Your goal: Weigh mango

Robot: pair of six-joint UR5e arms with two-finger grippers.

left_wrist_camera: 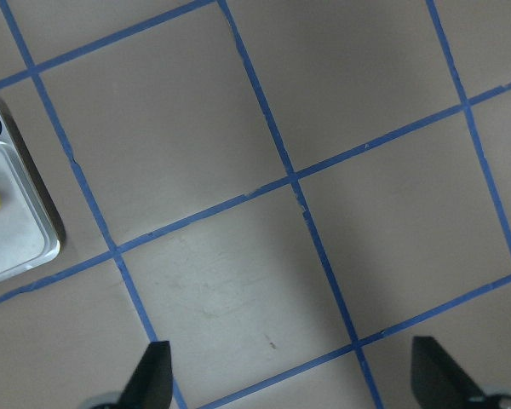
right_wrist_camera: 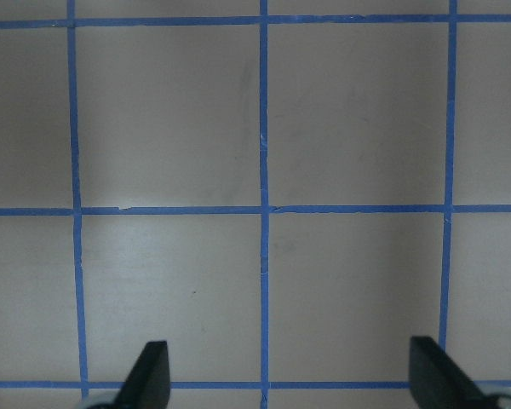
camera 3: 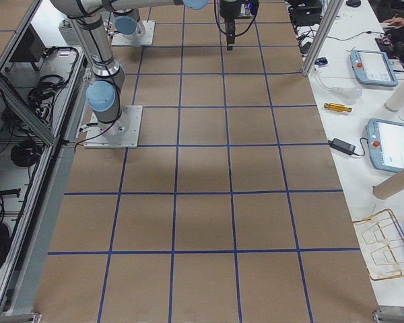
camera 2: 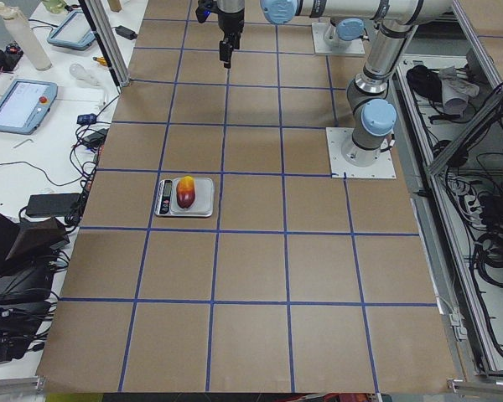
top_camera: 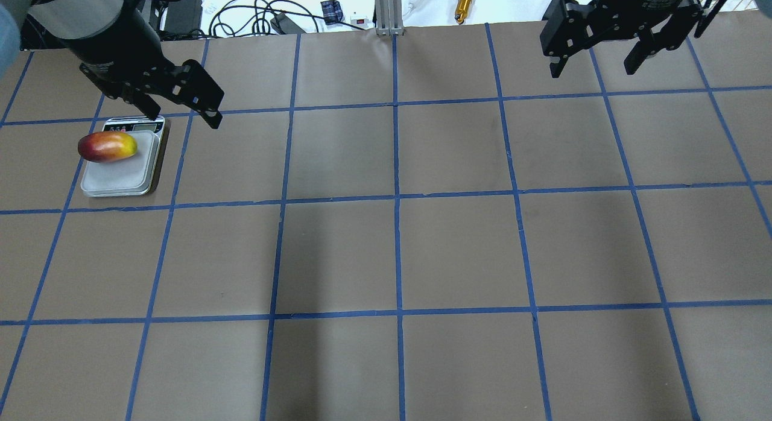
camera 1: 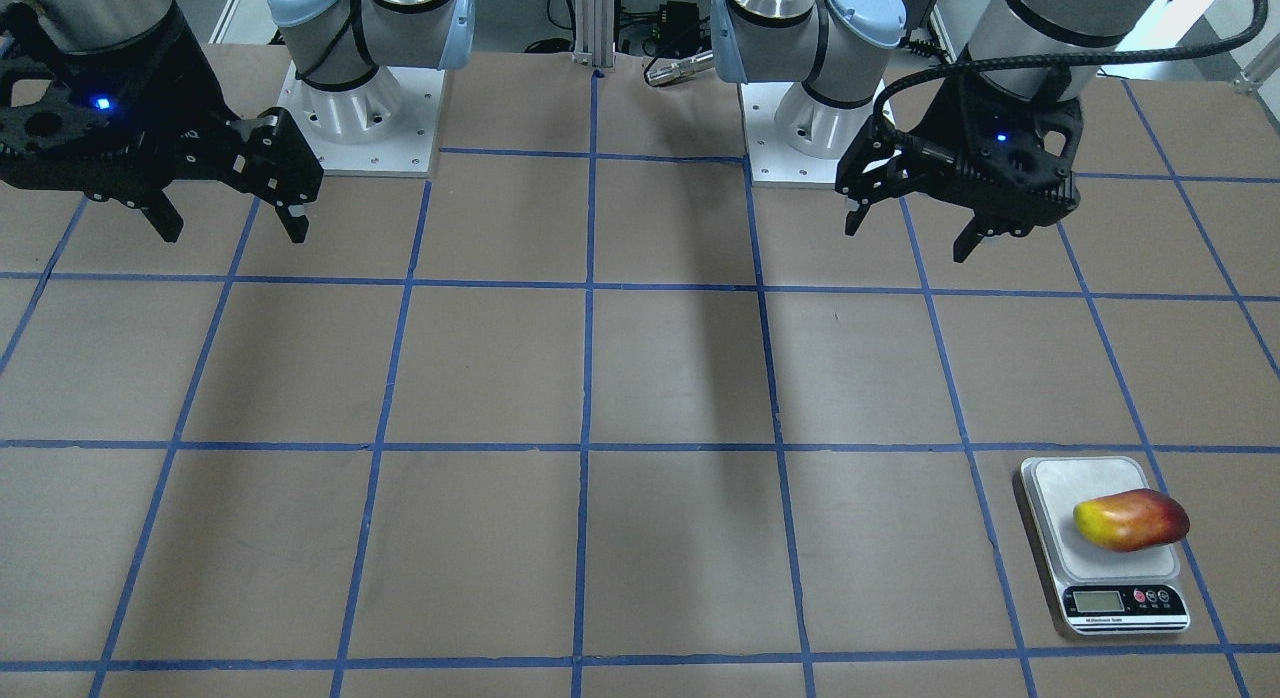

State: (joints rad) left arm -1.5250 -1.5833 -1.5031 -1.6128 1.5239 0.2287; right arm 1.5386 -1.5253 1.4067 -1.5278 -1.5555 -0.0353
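Red-orange and yellow mango [camera 1: 1131,519] lies on the kitchen scale [camera 1: 1065,488], lower right of frame, apparently for a reading; left gripper [camera 1: 908,236] and right gripper [camera 1: 235,233] hang wide open, empty, well apart from it

Only real obstacle is the scale [top_camera: 120,175] with the mango [top_camera: 107,146] on it, upper left of the overhead view, left gripper [top_camera: 185,119] hanging high up, well clear of it; rest is open table [top_camera: 458,252].
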